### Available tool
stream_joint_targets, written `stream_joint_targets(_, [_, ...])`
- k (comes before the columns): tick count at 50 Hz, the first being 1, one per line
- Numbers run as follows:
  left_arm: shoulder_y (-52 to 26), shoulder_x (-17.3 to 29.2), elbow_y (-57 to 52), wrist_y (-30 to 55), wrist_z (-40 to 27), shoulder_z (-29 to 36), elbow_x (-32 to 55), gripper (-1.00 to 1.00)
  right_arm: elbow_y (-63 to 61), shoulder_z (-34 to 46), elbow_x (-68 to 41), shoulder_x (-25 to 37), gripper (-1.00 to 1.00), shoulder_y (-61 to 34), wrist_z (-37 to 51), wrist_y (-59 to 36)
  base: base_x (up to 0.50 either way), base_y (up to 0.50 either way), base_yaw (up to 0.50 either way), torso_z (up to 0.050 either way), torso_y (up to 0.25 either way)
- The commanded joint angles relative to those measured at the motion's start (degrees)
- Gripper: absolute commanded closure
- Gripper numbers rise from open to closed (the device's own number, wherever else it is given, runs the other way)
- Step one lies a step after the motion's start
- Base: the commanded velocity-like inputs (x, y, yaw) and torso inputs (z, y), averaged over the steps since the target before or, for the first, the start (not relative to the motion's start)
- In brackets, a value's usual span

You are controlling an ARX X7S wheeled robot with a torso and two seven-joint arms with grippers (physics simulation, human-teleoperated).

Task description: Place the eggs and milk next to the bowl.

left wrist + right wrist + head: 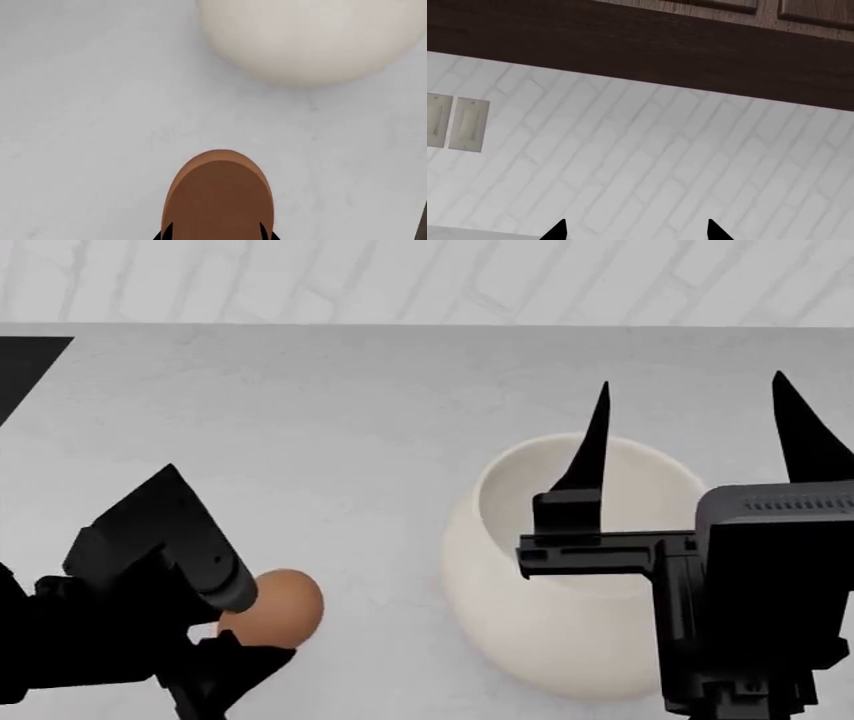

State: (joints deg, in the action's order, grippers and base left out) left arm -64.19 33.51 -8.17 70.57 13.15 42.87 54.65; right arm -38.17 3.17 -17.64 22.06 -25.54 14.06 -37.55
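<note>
Reddish-brown egg [219, 197] pinched in left gripper [247, 645], bowl [581, 570] ahead and to its right.

Egg is held just above the surface [334, 410], near the bowl; right gripper [694, 430] is spread, raised, empty.

I note a pale grey marbled tabletop [334, 420] meeting a white brick wall [647, 165]. Dark wooden cabinets [647, 45] hang above; two pale switch plates [457, 122] sit on the wall.

The egg [274, 607] sits in the left gripper [247, 640], above the counter [334, 420]. The bowl [561, 620] stands to that gripper's right, apart from it, beneath the raised right gripper [694, 430].
</note>
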Motion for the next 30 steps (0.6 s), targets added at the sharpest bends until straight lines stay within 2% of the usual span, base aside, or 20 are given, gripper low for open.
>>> stream_joint_targets(1, [-2.8, -3.7, -0.6, 0.8, 1.6, 3.1, 0.6, 1.00, -0.9, 0.2, -0.4, 0.1, -1.00, -0.2, 0.4, -0.7, 0.00, 0.00, 0.00, 0.000, 0.000])
stream_joint_targets(30, [-4.8, -9.8, 5.6, -4.4, 8.1, 11.5, -4.7, 1.00, -1.9, 0.0, -1.1, 0.5, -1.00, -0.4, 1.2, -1.7, 0.00, 0.00, 0.00, 0.000, 0.000])
